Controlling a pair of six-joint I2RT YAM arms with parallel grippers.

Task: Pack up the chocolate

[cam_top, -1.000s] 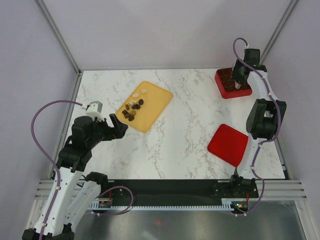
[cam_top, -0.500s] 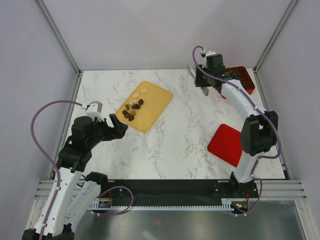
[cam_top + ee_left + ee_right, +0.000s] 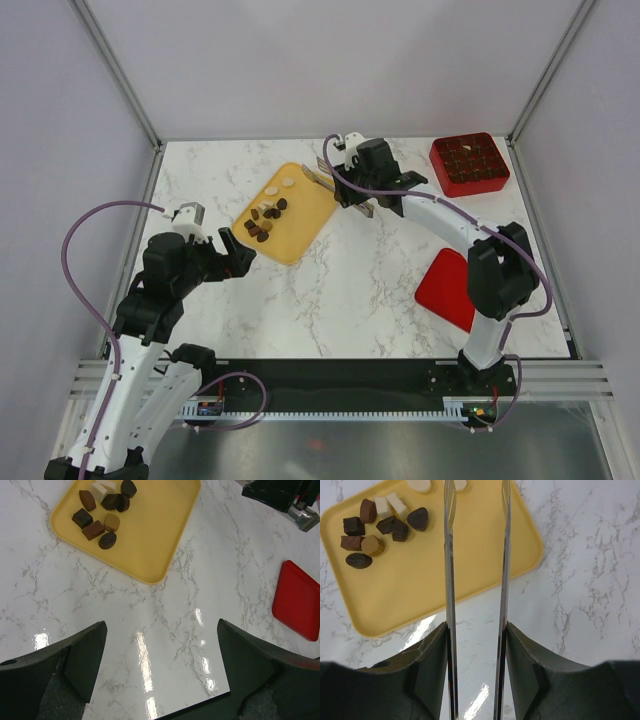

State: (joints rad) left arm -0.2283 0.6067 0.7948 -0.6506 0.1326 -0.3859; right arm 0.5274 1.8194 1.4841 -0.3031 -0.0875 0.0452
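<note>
As I read the views from the arm bases outward, the left gripper [image 3: 161, 630] hangs nearest. Its dark fingers are spread wide with nothing between them, above the white marble-pattern table [image 3: 380, 260] and just short of the tray's near edge. On the right side, a flat red square lid [image 3: 455, 290] lies on the table in front of the right arm's base.

Beyond the left gripper sits the yellow-orange rounded plastic tray [image 3: 470, 545], and the chocolate [image 3: 393, 527] is on it. It lies as a loose cluster of small dark and mid-brown pieces with a couple of white blocks, some touching. Two cream-white ovals [image 3: 419, 484] lie apart at the tray's far end.

The right gripper [image 3: 477, 495], two long thin metal blades, is parted and empty. It is above the tray's right side, beside the cluster and not over it. The red gridded box [image 3: 437, 160] stands at the far right corner, well apart.

I judge the pieces light, rigid, smooth, and easily marked or flicked away. I would take one outlying piece across its flat sides, low down, with light pressure.
</note>
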